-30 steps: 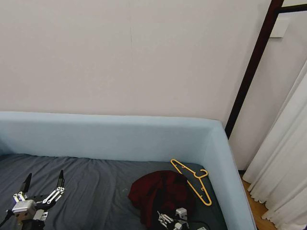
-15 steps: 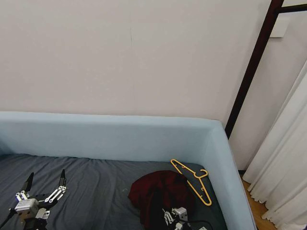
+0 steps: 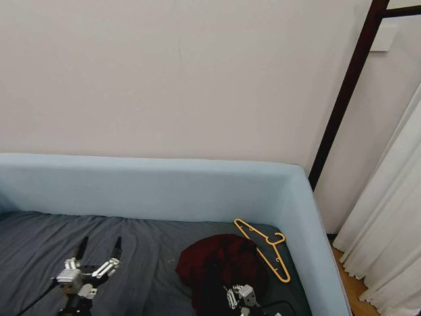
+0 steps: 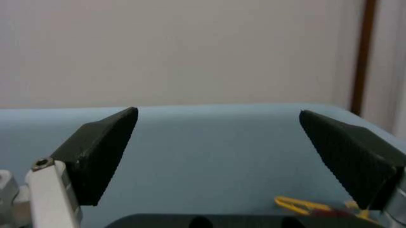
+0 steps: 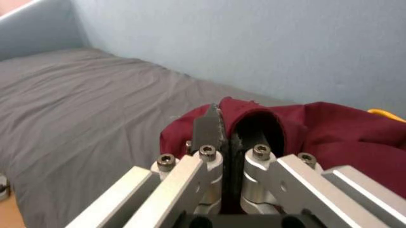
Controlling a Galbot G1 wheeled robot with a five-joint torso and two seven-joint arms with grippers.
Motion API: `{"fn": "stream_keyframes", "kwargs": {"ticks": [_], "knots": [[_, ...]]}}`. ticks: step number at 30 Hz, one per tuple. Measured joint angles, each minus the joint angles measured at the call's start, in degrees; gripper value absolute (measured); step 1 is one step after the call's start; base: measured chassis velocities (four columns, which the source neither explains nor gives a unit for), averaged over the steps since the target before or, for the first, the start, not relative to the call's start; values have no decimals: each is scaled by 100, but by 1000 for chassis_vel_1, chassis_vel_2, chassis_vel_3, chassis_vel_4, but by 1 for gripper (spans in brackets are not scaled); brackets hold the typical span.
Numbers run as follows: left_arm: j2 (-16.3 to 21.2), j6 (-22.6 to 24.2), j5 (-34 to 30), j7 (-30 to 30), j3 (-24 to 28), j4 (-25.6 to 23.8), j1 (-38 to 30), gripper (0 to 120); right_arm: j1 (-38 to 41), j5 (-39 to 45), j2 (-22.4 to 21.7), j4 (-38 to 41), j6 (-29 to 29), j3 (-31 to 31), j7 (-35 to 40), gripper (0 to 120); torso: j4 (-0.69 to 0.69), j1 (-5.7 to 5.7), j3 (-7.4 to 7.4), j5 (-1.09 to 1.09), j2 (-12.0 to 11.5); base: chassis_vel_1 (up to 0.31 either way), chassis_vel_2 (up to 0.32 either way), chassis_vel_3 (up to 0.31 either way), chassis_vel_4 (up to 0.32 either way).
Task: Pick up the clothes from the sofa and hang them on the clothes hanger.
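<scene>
A dark red garment lies crumpled on the grey sofa seat, near the right armrest. A yellow clothes hanger rests beside it, against the corner. My right gripper is at the garment's near edge; in the right wrist view the right gripper is shut, fingers pressed together with the garment's edge between them. My left gripper is open over the bare seat, left of the garment. Past the left gripper, the left wrist view catches the hanger.
The light blue sofa backrest and right armrest wall in the seat. A dark upright pole stands right of the sofa by a white curtain. Behind is a plain wall.
My left gripper has moved to the right across the seat, closer to the garment, still open. The right gripper has shifted only slightly at the garment's near edge.
</scene>
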Motion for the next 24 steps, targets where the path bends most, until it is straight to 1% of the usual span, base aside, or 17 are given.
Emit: {"fn": "stream_keyframes", "kwargs": {"ticks": [3,5,6,9,10,12,14,15,17,19,21,23,24], "knots": [[230,-174,230,601,232,500,-265,100,-14,42,16,23,0,53,10,0,-1,0,0,-2,-1,0,0,0,0],[347,-292,430,1199,566,1115,-574,100,-57,110,6,90,-5,125,29,0,0,0,0,-2,0,0,0,0,0],[347,-292,430,1199,566,1115,-574,100,-57,110,6,90,-5,125,29,0,0,0,0,-2,0,0,0,0,0],[302,-495,615,1774,940,1890,-930,100,-133,134,-12,124,-10,228,34,0,0,0,0,-1,-1,0,0,0,0],[302,-495,615,1774,940,1890,-930,100,-133,134,-12,124,-10,228,34,0,0,0,0,-1,-1,0,0,0,0],[222,-566,682,1863,1216,2297,-1078,100,-155,154,9,125,-11,268,34,0,-1,0,0,-2,0,0,0,0,0],[151,-657,820,1886,1405,2592,-1186,100,-159,158,47,110,-12,278,35,0,0,0,0,-1,0,0,0,0,0],[151,-657,820,1886,1405,2592,-1186,100,-159,158,47,110,-12,278,35,0,0,0,0,-1,0,0,0,0,0],[83,-736,1076,1922,1545,2862,-1273,100,-159,160,95,89,-16,267,39,0,0,0,0,-1,0,0,0,0,0],[59,-751,1158,1934,1585,2942,-1296,100,-160,159,112,89,-16,257,40,0,0,0,0,-1,0,0,0,0,0],[-11,-805,1343,1931,1624,3122,-1332,100,-185,151,137,92,-17,244,41,0,0,0,0,1,0,0,0,0,0],[-101,-902,1509,1748,1648,3285,-1342,100,-218,124,156,101,-17,239,42,0,0,0,0,0,0,0,0,0,0],[-101,-902,1509,1748,1648,3285,-1342,100,-218,124,156,101,-17,239,42,0,0,0,0,0,0,0,0,0,0]]}}
